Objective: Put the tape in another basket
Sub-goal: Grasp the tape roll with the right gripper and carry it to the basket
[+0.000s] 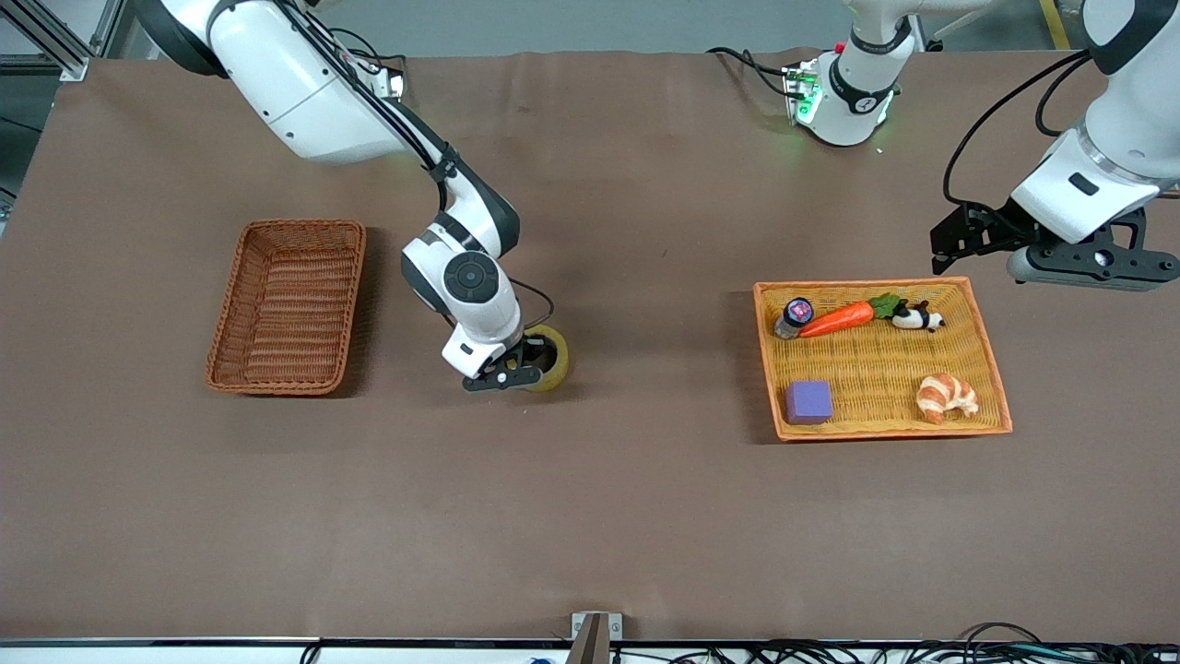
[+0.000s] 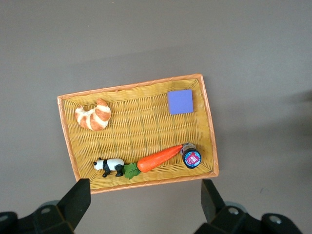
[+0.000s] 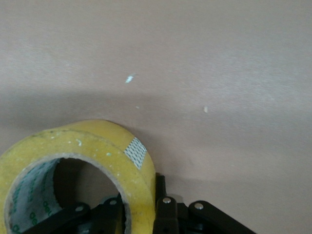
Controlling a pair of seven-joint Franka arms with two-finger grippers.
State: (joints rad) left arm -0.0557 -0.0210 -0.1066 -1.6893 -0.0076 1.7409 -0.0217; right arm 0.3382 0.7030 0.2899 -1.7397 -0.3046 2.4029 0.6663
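Gripping the tape (image 1: 550, 361) is the right gripper (image 1: 516, 367), down at the table near the middle, between the two wicker pieces. In the right wrist view one finger (image 3: 109, 214) sits inside the roll's hole and the other finger (image 3: 168, 212) presses the outer face, so the jaws are clamped on the tape's wall (image 3: 102, 151) (a pinch through the ring, not around the whole roll). The tape lies flat on the brown cloth (image 1: 590, 516), hole upward, and looks not yet lifted.

What the coming move turns on, I judge, is direction: the basket (image 1: 288, 306) lies from the held tape toward the right arm's end of the table, a little farther from the front camera, with bare cloth between them. Its long axis runs away from the camera, so a carry sideways crosses the long rim, and the tape must rise above that rim before it is let go. The right arm is by far the nearer one to it.

Farther off, the left gripper (image 1: 1032, 242) waits in the air over the far edge of the tray (image 1: 959, 426), jaws spread wide and empty; its wrist view looks down on the tray (image 2: 139, 87).
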